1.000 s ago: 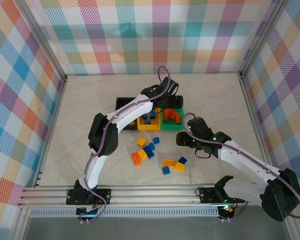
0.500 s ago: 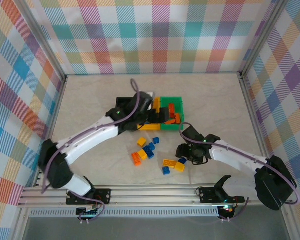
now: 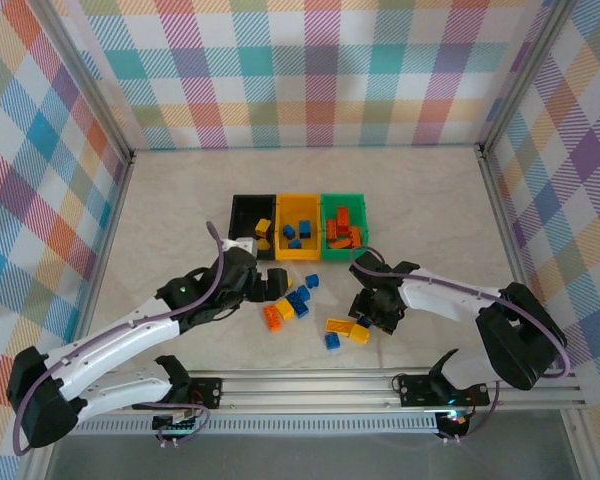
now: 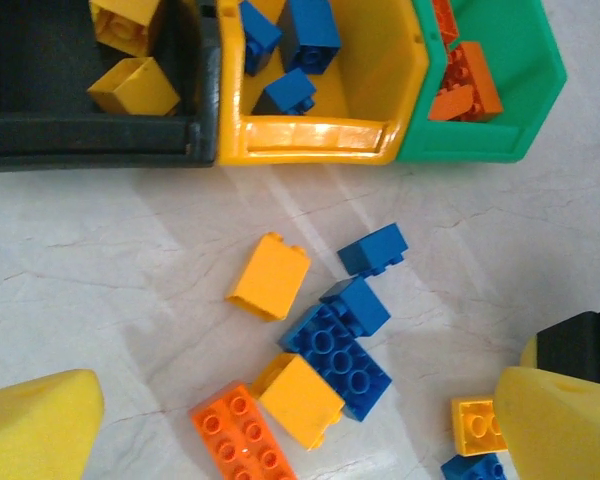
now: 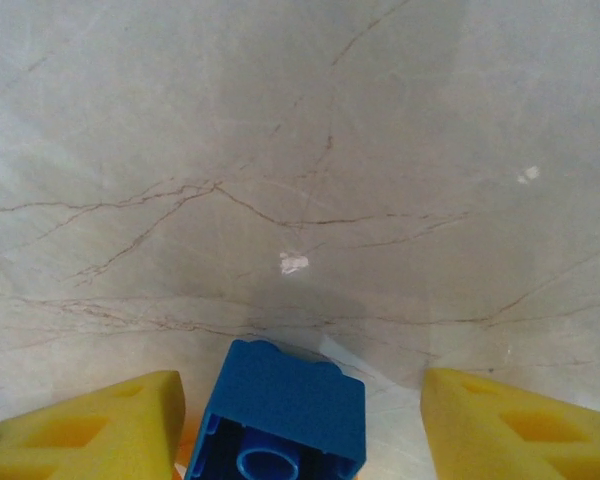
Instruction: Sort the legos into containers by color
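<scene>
Overhead view: three joined bins stand in a row at the centre of the table [image 3: 180, 220]. The black bin [image 3: 238, 205] on the left holds yellow bricks [image 3: 263, 230]. The yellow bin [image 3: 281, 202] in the middle holds blue bricks [image 3: 302, 232]. The green bin [image 3: 326, 199] on the right holds orange bricks [image 3: 342, 228]. Loose bricks [image 3: 290, 300] in all three colours lie on the table just below the bins, in two small groups. The left gripper [image 3: 278, 280] hangs well above the table at centre-left, pointing at the nearer group, with its arm stretched in from the lower left. The right gripper [image 3: 372, 310] is down at the right-hand group, with its arm bent in from the lower right. Left wrist view: the three bins run along the top edge with the same contents, and the loose bricks lie mid-frame. The yellow fingers [image 4: 40, 425] stand in the lower corners, spread wide, with nothing between them but bricks lying free on the table. Right wrist view: one blue brick [image 5: 280, 415] sits at bottom centre on bare marble. A yellow finger stands on either side of it, partly spread, and a clear gap shows on the right side, so the brick is straddled and not pinched.
</scene>
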Tool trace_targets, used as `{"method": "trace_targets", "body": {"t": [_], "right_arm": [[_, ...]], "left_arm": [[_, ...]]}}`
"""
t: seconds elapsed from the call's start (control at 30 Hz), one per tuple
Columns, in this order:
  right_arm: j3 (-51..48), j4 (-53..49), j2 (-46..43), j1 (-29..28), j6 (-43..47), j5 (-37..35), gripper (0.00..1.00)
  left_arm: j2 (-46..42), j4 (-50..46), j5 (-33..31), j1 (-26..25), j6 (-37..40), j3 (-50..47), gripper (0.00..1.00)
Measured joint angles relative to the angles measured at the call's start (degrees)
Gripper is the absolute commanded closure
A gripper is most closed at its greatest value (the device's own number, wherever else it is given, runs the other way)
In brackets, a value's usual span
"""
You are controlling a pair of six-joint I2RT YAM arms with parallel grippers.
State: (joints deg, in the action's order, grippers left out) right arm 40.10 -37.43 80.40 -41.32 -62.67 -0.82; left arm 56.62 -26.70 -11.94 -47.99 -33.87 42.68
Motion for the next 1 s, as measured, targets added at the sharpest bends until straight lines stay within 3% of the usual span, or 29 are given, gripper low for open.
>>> {"method": "trace_targets", "body": {"t": [0.13,0.27,0.4,0.63,0.83,1.0], "right_arm": [[0.11,-0.44,0.57,-0.02,-1.25,0.48,0.58],[0.90,-1.73,0.44,-0.02,-1.18,0.20,0.65],[4.09,-4.33,-1.29,-0.02,0.66,-2.14,0.67],[18.58,-3.54,-3.87,-0.02,14.21,-5.22,0.63],[34.12,3.76,11.26,-0.79,25.86,-0.74,0.63],[47.69,4.72,26.21,-1.27,32.37,-2.73,0.63]], "left_arm": [[-1.77,-1.25,-1.16,0.00,-0.48,-1.90,0.00],[-3.21,-2.29,-1.97,0.00,-0.94,-2.47,0.00],[-4.66,-3.63,-3.39,0.00,-1.16,-2.47,0.00],[-7.67,-7.26,-6.27,0.00,-1.73,-3.41,0.00],[-9.38,-10.58,-7.48,0.00,-3.13,-5.62,0.00],[-9.33,-11.26,-6.69,0.00,-3.87,-6.49,0.00]]}}
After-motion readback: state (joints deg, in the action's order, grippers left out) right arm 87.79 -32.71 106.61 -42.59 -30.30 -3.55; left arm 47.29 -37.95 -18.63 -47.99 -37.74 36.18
